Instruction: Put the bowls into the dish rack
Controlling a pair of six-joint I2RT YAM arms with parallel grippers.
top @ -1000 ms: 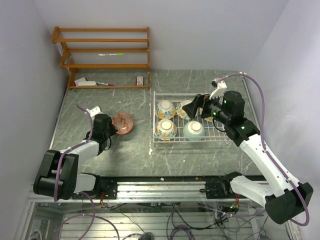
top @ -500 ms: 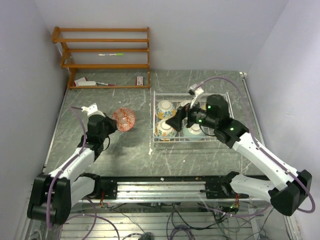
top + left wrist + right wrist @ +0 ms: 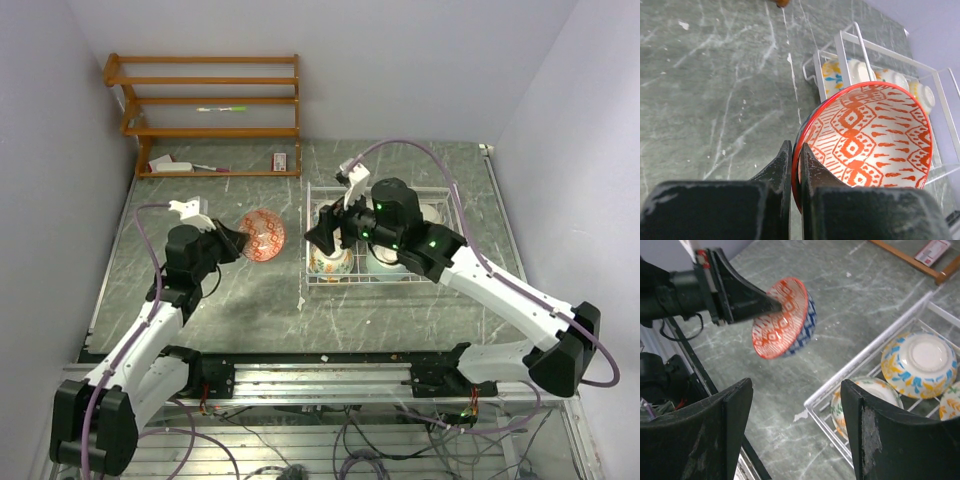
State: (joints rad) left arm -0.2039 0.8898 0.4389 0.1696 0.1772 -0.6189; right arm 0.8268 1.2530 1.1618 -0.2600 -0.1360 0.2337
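The marble table (image 3: 250, 300) is carrying the work. The left gripper (image 3: 231, 243) is clamping the red bowl (image 3: 262, 234) by its rim, aloft just left of the rack (image 3: 380, 282). The right gripper (image 3: 318, 236), jaws spread and empty, is facing it. A handover appears to be under way; next, it is needing a grip on the free rim.

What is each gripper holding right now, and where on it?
Left gripper pinches the red bowl by its rim, one finger inside, one outside. Right gripper is open, holding nothing.
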